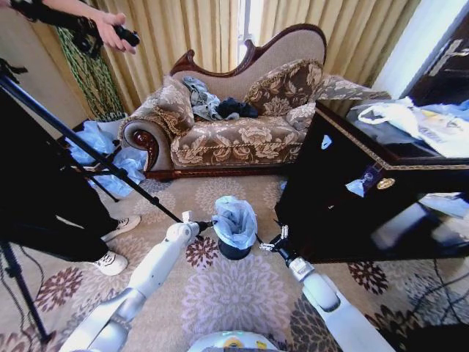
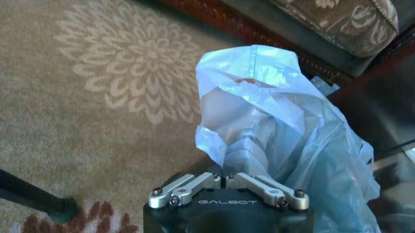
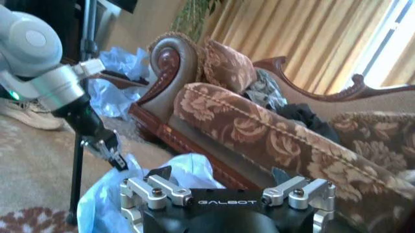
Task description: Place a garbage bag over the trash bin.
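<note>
The small black trash bin (image 1: 234, 253) stands on the patterned carpet in front of the sofa. The pale blue garbage bag (image 1: 234, 218) is bunched over its top and sticks up above the rim. My left gripper (image 1: 207, 224) is at the bag's left side. In the left wrist view its fingers (image 2: 250, 148) are closed together with the bag (image 2: 279, 126) wrapped over them. My right gripper (image 1: 265, 246) sits at the bin's right side, jaws spread wide, with the bag (image 3: 123, 191) just ahead of it. The right wrist view shows the left gripper (image 3: 115, 154) pinching the plastic.
A glossy black cabinet (image 1: 352, 198) stands close on the right, carrying a white bag (image 1: 410, 121). The sofa (image 1: 234, 132) is behind the bin. A tripod leg (image 1: 95, 158) and a person's shoes (image 1: 113, 260) are on the left, near a heap of blue plastic (image 1: 95, 139).
</note>
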Robot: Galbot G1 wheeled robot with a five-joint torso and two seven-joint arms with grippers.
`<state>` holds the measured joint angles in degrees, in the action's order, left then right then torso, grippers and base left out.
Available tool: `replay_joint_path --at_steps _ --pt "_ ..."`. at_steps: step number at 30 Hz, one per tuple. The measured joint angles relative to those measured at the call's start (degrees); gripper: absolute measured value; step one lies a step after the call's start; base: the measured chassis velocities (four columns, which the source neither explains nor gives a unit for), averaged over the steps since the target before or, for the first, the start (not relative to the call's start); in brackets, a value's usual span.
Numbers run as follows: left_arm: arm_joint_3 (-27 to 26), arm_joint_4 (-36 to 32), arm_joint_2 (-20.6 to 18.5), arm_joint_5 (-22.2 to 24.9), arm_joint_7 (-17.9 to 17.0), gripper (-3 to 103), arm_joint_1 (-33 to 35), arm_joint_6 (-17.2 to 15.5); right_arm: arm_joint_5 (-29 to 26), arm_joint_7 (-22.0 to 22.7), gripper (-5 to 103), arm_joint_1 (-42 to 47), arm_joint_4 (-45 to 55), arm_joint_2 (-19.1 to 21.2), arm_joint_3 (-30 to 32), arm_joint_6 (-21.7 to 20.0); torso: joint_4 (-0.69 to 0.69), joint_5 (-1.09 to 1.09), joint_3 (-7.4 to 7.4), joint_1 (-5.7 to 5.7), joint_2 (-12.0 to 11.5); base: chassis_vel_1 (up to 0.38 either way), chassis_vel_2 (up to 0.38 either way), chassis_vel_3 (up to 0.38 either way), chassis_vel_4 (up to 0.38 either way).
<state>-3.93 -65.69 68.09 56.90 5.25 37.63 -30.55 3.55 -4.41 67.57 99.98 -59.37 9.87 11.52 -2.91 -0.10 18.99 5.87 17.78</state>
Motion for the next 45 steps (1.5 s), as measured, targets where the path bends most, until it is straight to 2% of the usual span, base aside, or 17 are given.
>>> replay_joint_path --at_steps 3,5,10,13,16,20,23,24,26,28,30,33,36,39,40,43,45 --pt "-0.2 -0.9 -0.3 0.0 -0.2 -3 0.5 -0.1 0.0 -0.1 100 -1.4 0.0 0.0 -1.4 0.0 -0.01 0.0 0.0 0.0 0.0 0.0 0.0 0.0 0.0" --pt "-0.4 -1.5 -0.6 -0.2 -0.5 7 1.0 -0.3 -0.1 -0.5 100 -3.2 0.0 0.1 -3.1 -0.2 0.0 0.01 0.0 0.0 0.0 0.0 0.0 0.0 0.0" --pt "-0.9 -1.6 -1.2 -1.0 -0.7 23 1.7 -0.2 -0.4 -0.6 100 -5.5 -0.1 0.2 -5.0 -0.5 0.0 -0.01 0.0 0.0 0.0 0.0 0.0 0.0 0.0" --pt "-1.2 -1.9 -2.1 -1.9 -0.4 29 2.7 0.0 -0.4 -0.5 100 -7.0 -0.6 0.3 -6.2 -0.6 -0.01 0.0 0.0 0.0 0.0 0.0 0.0 0.0 0.0" --pt "-2.2 -3.9 -4.4 -2.2 0.0 45 5.8 0.5 0.0 -0.6 100 -9.5 -1.9 -0.7 -8.0 -0.6 0.01 0.0 0.0 0.0 0.0 0.0 0.0 0.0 0.0" --pt "-2.9 -5.5 -5.7 -2.1 0.1 56 7.5 0.8 0.2 -0.6 100 -9.9 -2.0 -1.1 -8.9 -0.7 0.02 -0.01 0.0 0.0 0.0 0.0 0.0 0.0 0.0" --pt "-4.6 -9.1 -7.8 -1.4 -0.1 72 9.9 0.8 0.1 -0.4 100 -10.1 -2.0 -1.3 -9.6 -1.1 -0.02 -0.03 0.0 0.0 0.0 0.0 0.0 0.0 0.0" --pt "-4.6 -9.1 -7.8 -1.4 -0.1 72 9.9 0.8 0.1 -0.4 100 -10.1 -2.0 -1.3 -9.6 -1.1 -0.02 -0.03 0.0 0.0 0.0 0.0 0.0 0.0 0.0" --pt "-7.7 -13.5 -9.6 -0.9 -0.7 83 12.6 0.8 0.1 -0.2 100 -11.3 -2.3 -1.7 -10.3 -1.4 -0.01 0.02 0.0 -0.01 0.0 0.0 0.0 0.0 0.0" --pt "-9.4 -16.5 -10.7 -0.7 -0.9 83 14.1 0.9 0.1 -0.3 100 -12.3 -2.7 -1.8 -10.9 -1.6 0.0 -0.03 0.0 0.0 0.0 0.0 0.0 0.0 0.0" --pt "-11.3 -22.0 -12.3 -0.7 -1.4 93 15.6 1.7 0.0 -0.9 100 -15.2 -3.7 -2.0 -12.5 -2.6 0.03 0.05 -0.01 -0.01 0.0 0.0 0.0 0.0 0.0" --pt "-11.3 -24.9 -13.0 -2.8 -1.3 101 15.1 2.7 -0.5 -2.1 100 -18.4 -4.6 -2.1 -14.2 -4.7 0.02 -0.01 -0.01 -0.02 0.0 0.0 0.0 0.0 0.0" --pt "-11.2 -26.8 -13.0 -3.8 -1.4 97 13.9 2.8 -1.4 -4.2 102 -22.4 -5.9 -1.8 -16.7 -7.0 -0.02 0.03 -0.01 -0.01 0.0 0.0 0.0 0.0 0.0" --pt "-12.1 -30.1 -12.3 -5.8 -2.1 97 14.4 3.9 -2.9 -7.7 93 -29.3 -8.0 -1.5 -21.2 -13.1 -0.02 -0.03 0.0 -0.01 0.0 0.0 0.0 0.0 0.0" --pt "-12.1 -30.1 -12.3 -5.8 -2.1 97 14.4 3.9 -2.9 -7.7 93 -29.3 -8.0 -1.5 -21.2 -13.1 -0.02 -0.03 0.0 -0.01 0.0 0.0 0.0 0.0 0.0" --pt "-13.7 -32.2 -12.5 -8.0 -1.5 95 15.9 6.3 -2.8 -10.2 85 -32.9 -10.8 -1.6 -23.5 -15.3 -0.01 -0.02 -0.01 -0.01 0.0 0.0 0.0 0.0 0.0" --pt "-17.8 -36.0 -13.9 -11.1 -1.2 94 19.4 11.5 -2.7 -12.6 73 -37.3 -13.8 -2.7 -27.4 -18.8 -0.01 0.01 0.01 0.0 0.0 0.0 0.0 0.0 0.0"
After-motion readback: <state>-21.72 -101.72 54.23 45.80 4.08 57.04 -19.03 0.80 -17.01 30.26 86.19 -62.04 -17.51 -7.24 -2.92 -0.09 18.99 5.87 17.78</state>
